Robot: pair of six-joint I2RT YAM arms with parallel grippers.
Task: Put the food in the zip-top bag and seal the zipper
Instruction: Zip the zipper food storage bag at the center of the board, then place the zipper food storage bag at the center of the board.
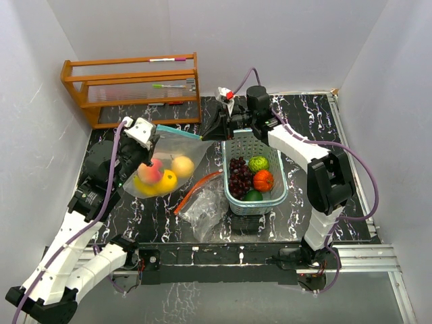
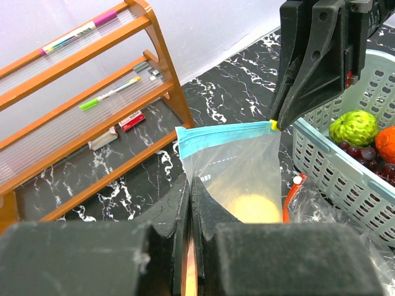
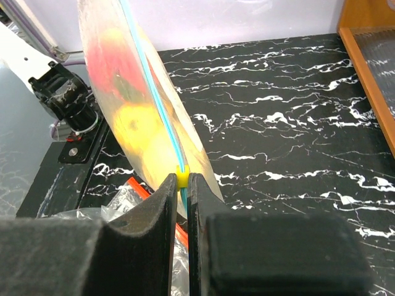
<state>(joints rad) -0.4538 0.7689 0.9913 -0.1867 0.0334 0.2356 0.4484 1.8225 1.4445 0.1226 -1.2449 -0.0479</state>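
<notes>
My left gripper [image 2: 190, 185] and right gripper [image 3: 181, 177] pinch the zip-top bag [image 2: 241, 166] at its zipper ends; yellow fruits [image 1: 165, 181] are inside, grapes [image 1: 237, 177] still in the basket [image 1: 280, 196].

White arm links [image 1: 297, 145], black joints [image 1: 329, 179], purple cables [image 1: 115, 165], blocky black fingers [image 2: 219, 225]

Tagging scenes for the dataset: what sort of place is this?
Probably a lab robot cell, not a kitchen: plain white walls box in a marble-print table, both arms bolt to a metal rail, and the basket holds glossy toy fruit.
</notes>
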